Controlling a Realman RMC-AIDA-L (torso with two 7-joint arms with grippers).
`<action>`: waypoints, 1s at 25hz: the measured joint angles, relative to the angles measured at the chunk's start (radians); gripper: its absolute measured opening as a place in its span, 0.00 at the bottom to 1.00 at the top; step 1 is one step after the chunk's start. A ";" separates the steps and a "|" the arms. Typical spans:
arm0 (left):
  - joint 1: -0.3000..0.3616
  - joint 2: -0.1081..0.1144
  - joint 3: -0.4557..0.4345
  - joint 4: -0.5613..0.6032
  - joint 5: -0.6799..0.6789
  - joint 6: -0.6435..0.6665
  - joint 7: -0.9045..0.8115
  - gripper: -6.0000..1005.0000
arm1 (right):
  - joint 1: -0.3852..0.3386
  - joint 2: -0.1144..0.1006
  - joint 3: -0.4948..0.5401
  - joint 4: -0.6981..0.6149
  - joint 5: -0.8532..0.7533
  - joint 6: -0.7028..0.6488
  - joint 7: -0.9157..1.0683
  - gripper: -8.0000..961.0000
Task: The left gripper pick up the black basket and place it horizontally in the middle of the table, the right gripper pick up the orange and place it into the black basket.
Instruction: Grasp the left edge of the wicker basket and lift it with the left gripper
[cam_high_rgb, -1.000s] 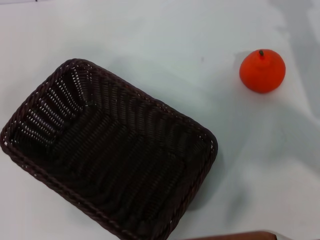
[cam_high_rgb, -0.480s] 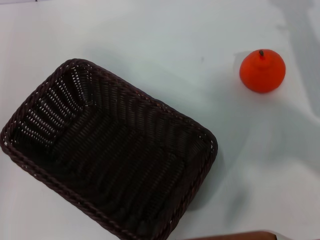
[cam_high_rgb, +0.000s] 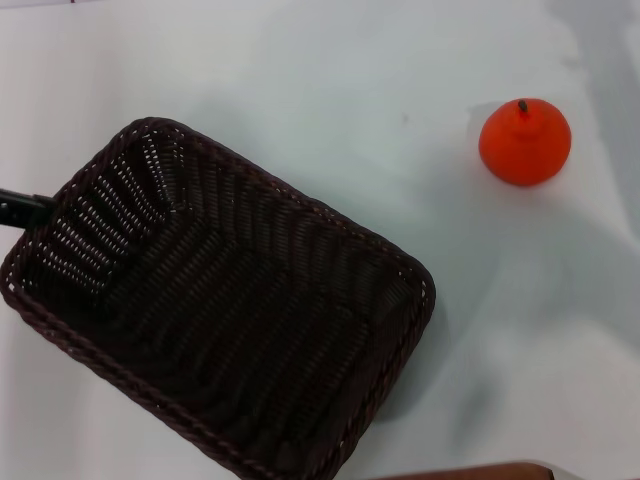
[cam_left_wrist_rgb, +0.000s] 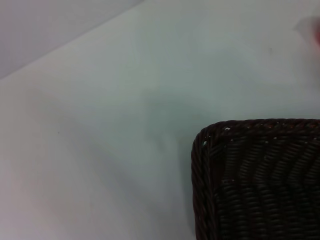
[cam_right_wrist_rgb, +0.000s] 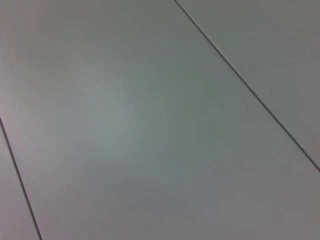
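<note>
My left pincer (cam_high_rgb: 22, 208) at black basket (cam_high_rgb: 220, 310) rim, opening unclear, holding nothing. Grip the braided short edge squarely; basket lies skewed. Orange (cam_high_rgb: 524, 141) well apart.

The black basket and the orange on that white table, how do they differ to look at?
The black basket is a large woven rectangle with a braided rim, while the orange is small, round and smooth with a tiny dark stem. The basket is very dark brown-black; the orange is bright orange-red. The basket lies askew on the robot's left with nothing in it; the orange sits apart on the right. Both rest on the table.
</note>
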 joint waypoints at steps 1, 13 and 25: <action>-0.007 -0.008 0.006 0.003 0.020 0.002 -0.001 0.78 | -0.001 0.000 0.000 0.000 0.000 0.000 0.000 0.95; -0.088 -0.027 0.123 0.170 0.133 0.079 -0.105 0.78 | -0.005 0.000 -0.001 0.001 0.000 -0.019 0.002 0.95; -0.142 -0.029 0.190 0.392 0.135 0.203 -0.142 0.71 | 0.001 -0.002 0.005 -0.024 0.000 -0.070 -0.001 0.95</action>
